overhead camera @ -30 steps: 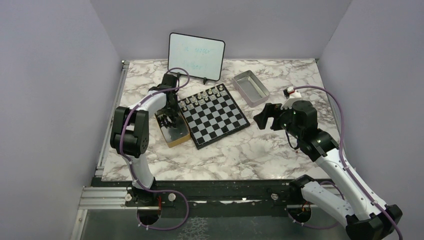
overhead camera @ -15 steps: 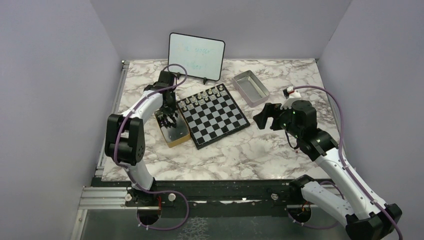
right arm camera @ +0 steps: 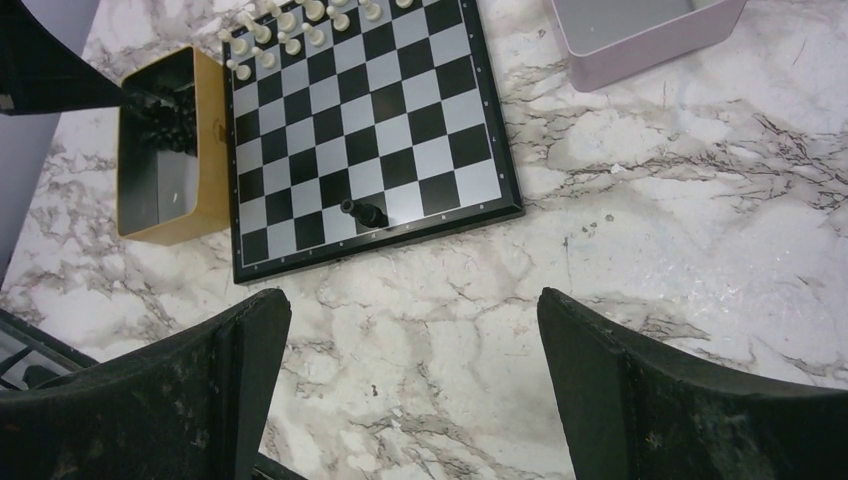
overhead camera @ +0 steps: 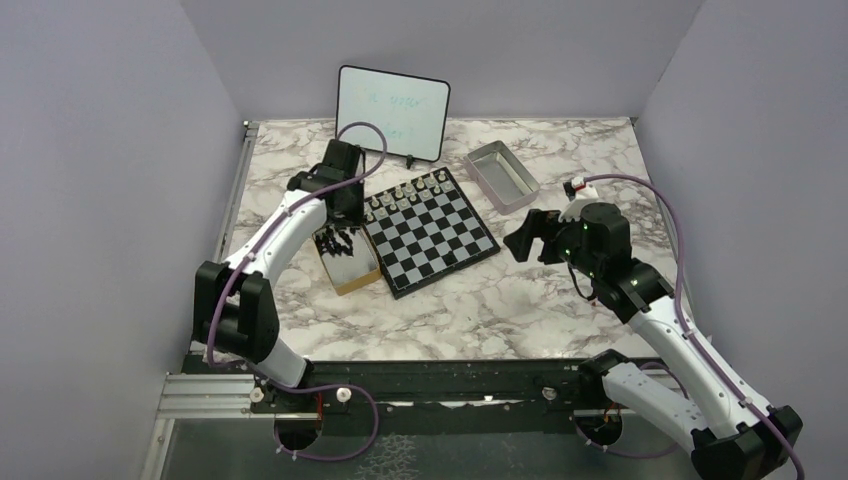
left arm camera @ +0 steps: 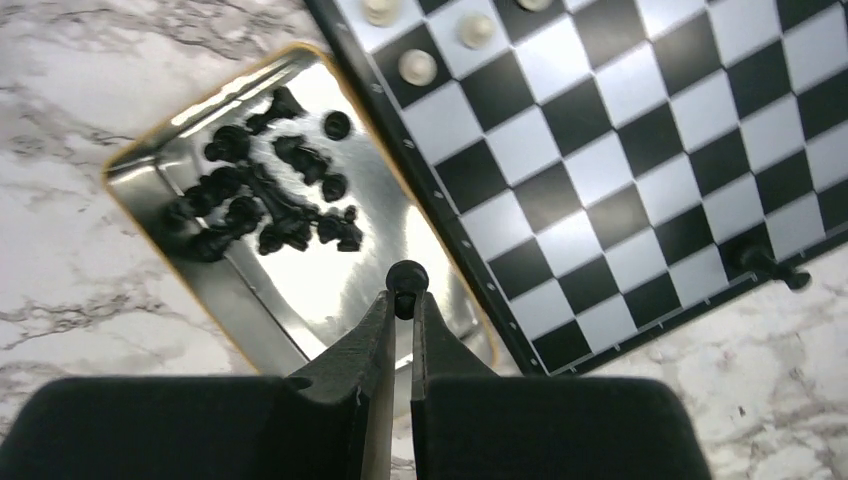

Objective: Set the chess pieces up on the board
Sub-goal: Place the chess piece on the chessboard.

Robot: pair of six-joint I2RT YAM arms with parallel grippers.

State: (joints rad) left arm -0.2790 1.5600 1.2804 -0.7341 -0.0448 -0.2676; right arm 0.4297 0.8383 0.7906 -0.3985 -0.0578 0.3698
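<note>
My left gripper (left arm camera: 403, 300) is shut on a small black chess piece (left arm camera: 407, 275), whose round head sticks out past the fingertips. It hangs above the far end of the tan box (left arm camera: 140, 165), close to the board's (left arm camera: 640, 150) left rim. Several black chess pieces (left arm camera: 265, 205) lie heaped in the box's shiny bottom. One black piece (left arm camera: 768, 264) stands upright on the board's near row, also seen in the right wrist view (right arm camera: 362, 212). My right gripper (right arm camera: 413, 305) stands wide open with nothing in it, over bare marble to the right of the board (overhead camera: 428, 232).
Pale silvery-white pieces (overhead camera: 405, 192) stand on the board's far rows. A grey metal tray (overhead camera: 502, 176) sits at the back right, and a small whiteboard (overhead camera: 392, 112) stands behind the board. The tan box (overhead camera: 345, 258) lies against the board's left side.
The left arm's elbow has swung down toward the near left, and its gripper has shifted slightly toward the board, still shut on the piece. The right arm has barely moved.
</note>
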